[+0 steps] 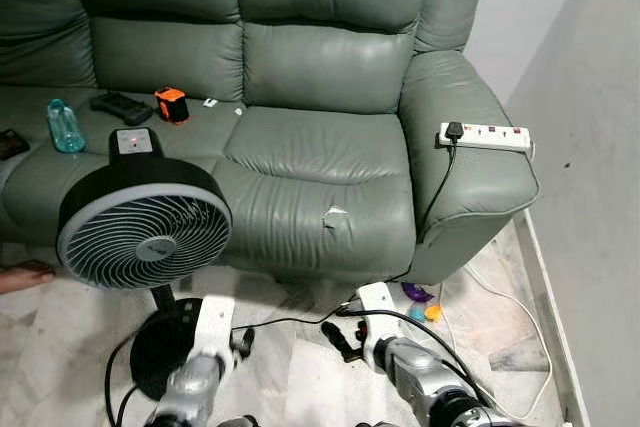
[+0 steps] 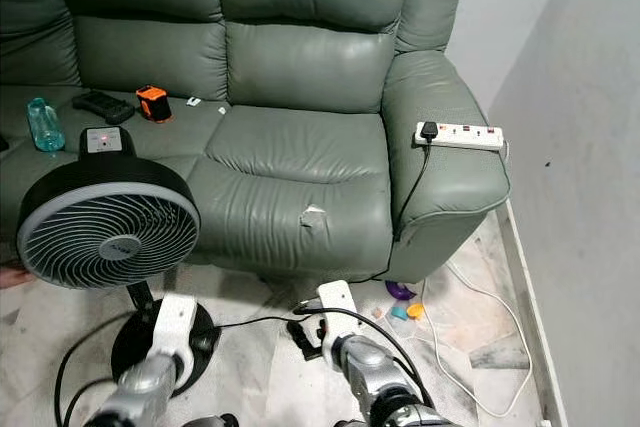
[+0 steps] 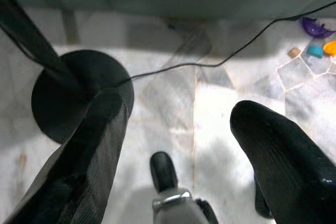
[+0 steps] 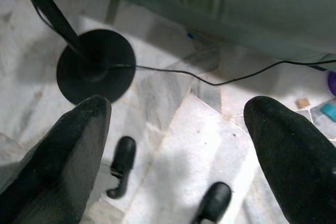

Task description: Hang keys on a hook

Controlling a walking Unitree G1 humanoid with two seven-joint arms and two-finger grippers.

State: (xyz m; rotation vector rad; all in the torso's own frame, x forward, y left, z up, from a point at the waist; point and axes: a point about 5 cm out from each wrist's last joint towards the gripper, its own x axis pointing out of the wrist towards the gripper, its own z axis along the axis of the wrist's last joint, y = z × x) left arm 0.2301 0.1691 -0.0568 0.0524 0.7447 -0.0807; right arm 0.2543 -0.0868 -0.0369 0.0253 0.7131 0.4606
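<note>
Both arms low over pale marble floor (image 1: 300,367) in front of grey-green leather sofa (image 1: 330,137).

Left gripper (image 3: 178,145): black fingers spread wide, nothing between them, hovering near round black base of standing fan (image 1: 145,222).

Right gripper (image 4: 176,145): fingers also splayed wide, holding nothing, above floor and thin black cable (image 4: 220,80).

Keys, hook: can't make out either.

White power strip (image 1: 485,135) sits on sofa's right armrest; clear blue bottle (image 1: 65,127) and orange-black gadget (image 1: 172,104) at seat's left end.
</note>
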